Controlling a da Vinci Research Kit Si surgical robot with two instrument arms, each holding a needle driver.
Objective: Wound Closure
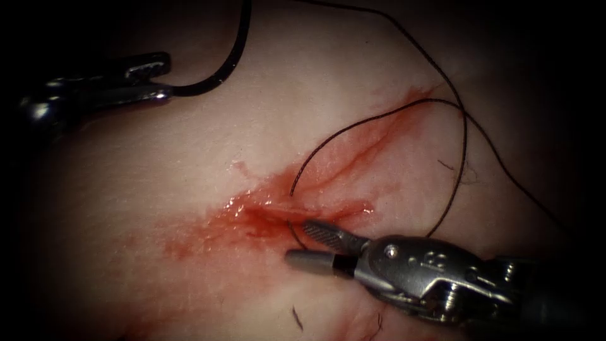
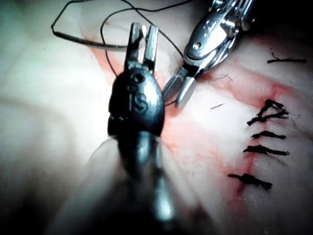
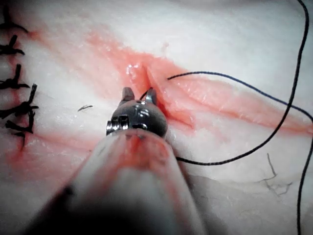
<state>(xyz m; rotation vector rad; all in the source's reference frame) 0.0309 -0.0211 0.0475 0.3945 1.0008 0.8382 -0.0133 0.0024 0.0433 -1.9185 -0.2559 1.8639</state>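
My left tool [image 1: 165, 77] is at the upper left, well left of the cut [image 1: 344, 163], open at the curved needle [image 1: 234, 55] near one end. The needle arcs upward, free of the tissue [image 1: 158, 189]. In the left wrist view the needle [image 2: 83, 40] lies crosswise behind my left tool's jaws [image 2: 143, 30]. My right tool [image 1: 298, 245] comes in from the lower right, jaws open at the wet lower end of the cut. A short strand of thread [image 1: 295, 235] runs between them. More thread [image 1: 464, 139] rises from the cut and loops to the right.
Red fluid [image 1: 252, 218] pools along the cut and stains the tissue to its left. Several finished dark stitches [image 2: 259, 149] lie further along the wound; they are also in the right wrist view [image 3: 14, 98]. Short cut ends of thread [image 1: 297, 317] lie near the front edge.
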